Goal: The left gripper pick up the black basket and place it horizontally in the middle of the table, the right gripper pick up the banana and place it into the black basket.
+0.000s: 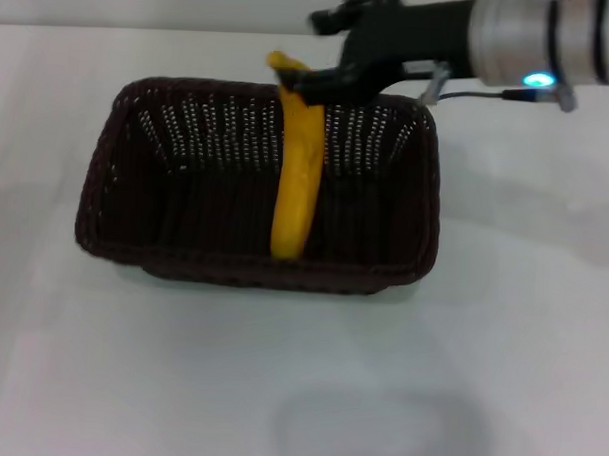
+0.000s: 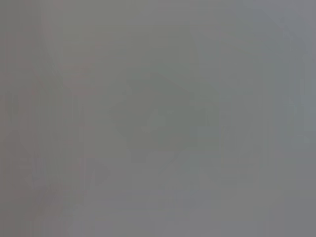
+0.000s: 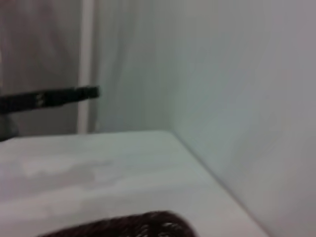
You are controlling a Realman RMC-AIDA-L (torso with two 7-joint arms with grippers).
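The black basket (image 1: 185, 199) lies lengthwise across the middle of the white table (image 1: 129, 382). The yellow banana (image 1: 296, 178) hangs steeply into it, with its lower end down by the basket's near wall. My right gripper (image 1: 311, 85) reaches in from the upper right over the far rim and is opening at the banana's upper end. In the right wrist view, a thin black finger (image 3: 54, 97) shows above the table, and a bit of the basket rim (image 3: 143, 224) shows too. The left gripper is out of view, and the left wrist view shows only grey.
The right arm's silver forearm (image 1: 536, 36) with a blue light spans the upper right of the head view. Bare white table (image 1: 522, 296) surrounds the basket. A pale wall (image 3: 237, 98) stands beyond the table's far edge.
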